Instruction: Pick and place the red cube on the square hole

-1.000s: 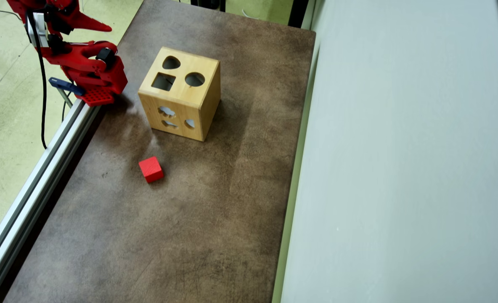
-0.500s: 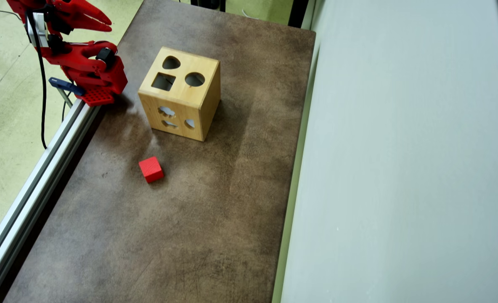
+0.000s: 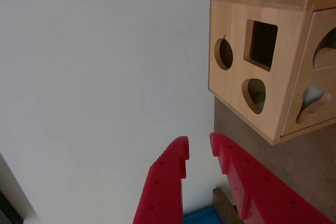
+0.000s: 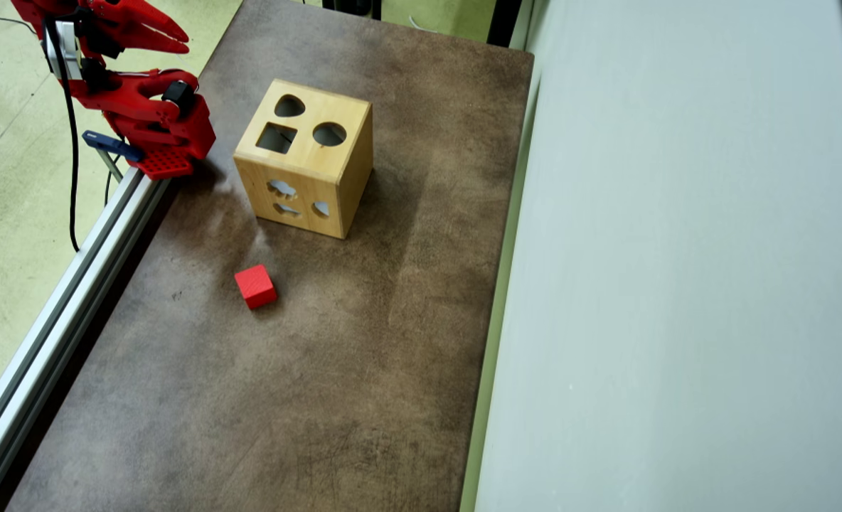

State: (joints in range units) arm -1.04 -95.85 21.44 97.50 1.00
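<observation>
Nothing moved since half a second ago, claw (image 4: 179,39) slightly parted, empty, red cube (image 4: 255,286) well apart on table (image 4: 364,370)

Small matte red cube (image 4: 255,286) alone on mottled brown tabletop (image 4: 364,370), at seven o'clock from light wooden shape-sorter box (image 4: 339,181). Dark square hole (image 4: 276,138) on box top. Red two-finger gripper (image 4: 183,41), slightly parted, at ten o'clock.

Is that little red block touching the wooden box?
Apart. The overhead view shows bare brown table between the red cube and the wooden box.
</observation>
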